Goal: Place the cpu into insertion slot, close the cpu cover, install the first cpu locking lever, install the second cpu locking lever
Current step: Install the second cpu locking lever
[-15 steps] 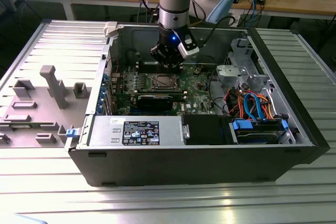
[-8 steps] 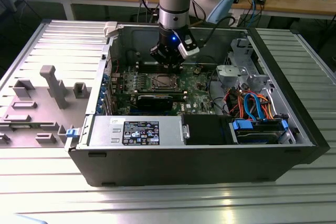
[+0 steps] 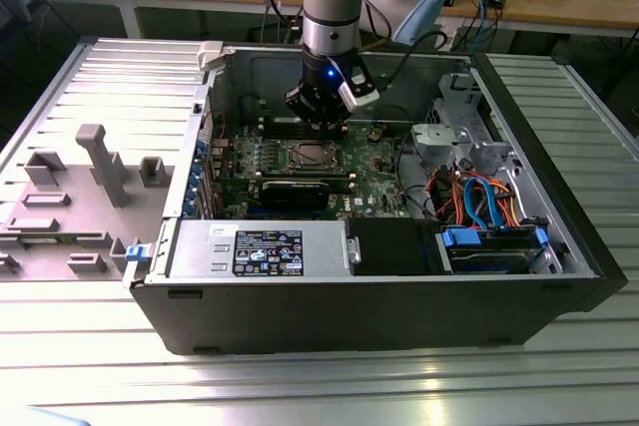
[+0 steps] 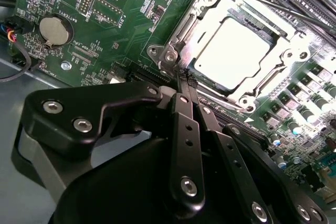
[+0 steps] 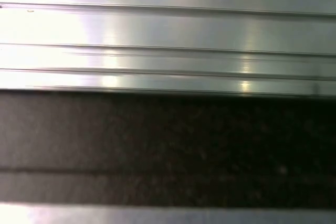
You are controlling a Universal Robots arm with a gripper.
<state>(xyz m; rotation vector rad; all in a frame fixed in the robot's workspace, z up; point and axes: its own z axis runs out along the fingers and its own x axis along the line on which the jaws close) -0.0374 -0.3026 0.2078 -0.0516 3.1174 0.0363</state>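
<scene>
Cpu (image 4: 232, 51) inside insertion slot (image 4: 202, 24)

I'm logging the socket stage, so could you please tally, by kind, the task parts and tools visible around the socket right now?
cpu: 1, seated in the socket
cpu cover: 1, closed flat around the chip
insertion slot: 1
pincer: 1, fingers together at the cover's corner
coin battery: 1, on the green board
Total: 5
</scene>
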